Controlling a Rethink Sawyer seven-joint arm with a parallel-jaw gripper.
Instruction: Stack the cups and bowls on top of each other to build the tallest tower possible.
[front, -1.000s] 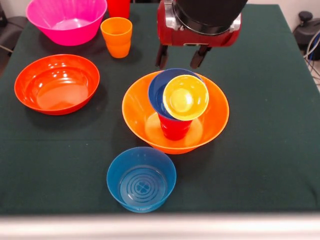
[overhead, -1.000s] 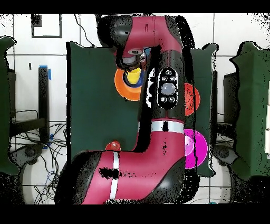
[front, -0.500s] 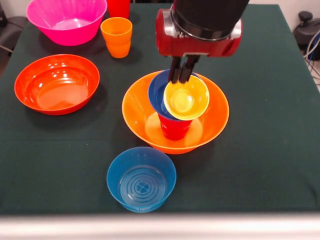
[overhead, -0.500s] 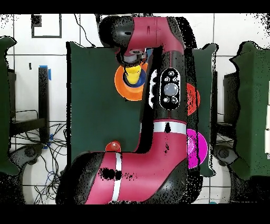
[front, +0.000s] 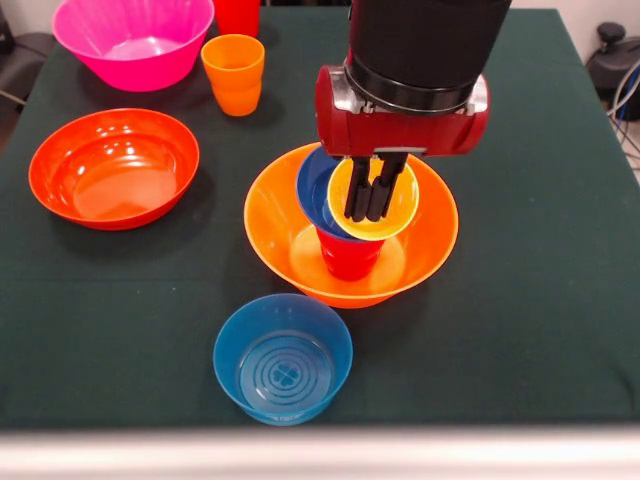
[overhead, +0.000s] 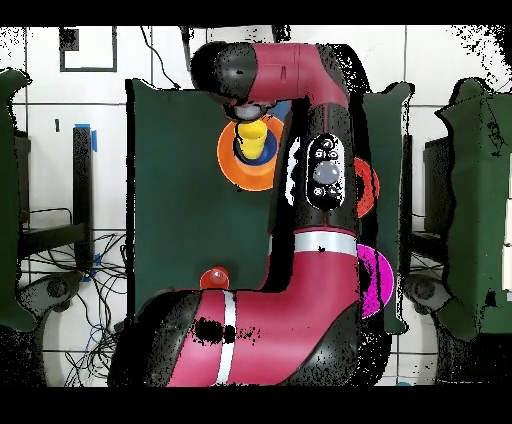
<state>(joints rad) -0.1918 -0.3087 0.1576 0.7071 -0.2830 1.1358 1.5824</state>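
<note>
The tower stands mid-table: a big yellow-orange bowl (front: 272, 232) holds an upright red cup (front: 348, 258). On that cup rests a small dark blue bowl (front: 314, 186), tilted toward the camera, with a yellow cup (front: 404, 201) nested in it. My gripper (front: 367, 214) hangs over the tower, its two black fingers pressed together and shut, tips inside the yellow cup's mouth with nothing seen between them. In the overhead view the yellow cup (overhead: 252, 141) and yellow-orange bowl (overhead: 233, 167) peek out beside the arm, which hides the gripper.
A light blue bowl (front: 283, 358) sits near the front edge. An orange-red bowl (front: 113, 167) is at the left, and a pink bowl (front: 133, 38), an orange cup (front: 233, 73) and a red cup (front: 237, 12) stand at the back left.
The fingers went from open behind the tower to shut, and the gripper moved forward and down into the yellow cup's mouth. The cups and bowls have stayed in place.
</note>
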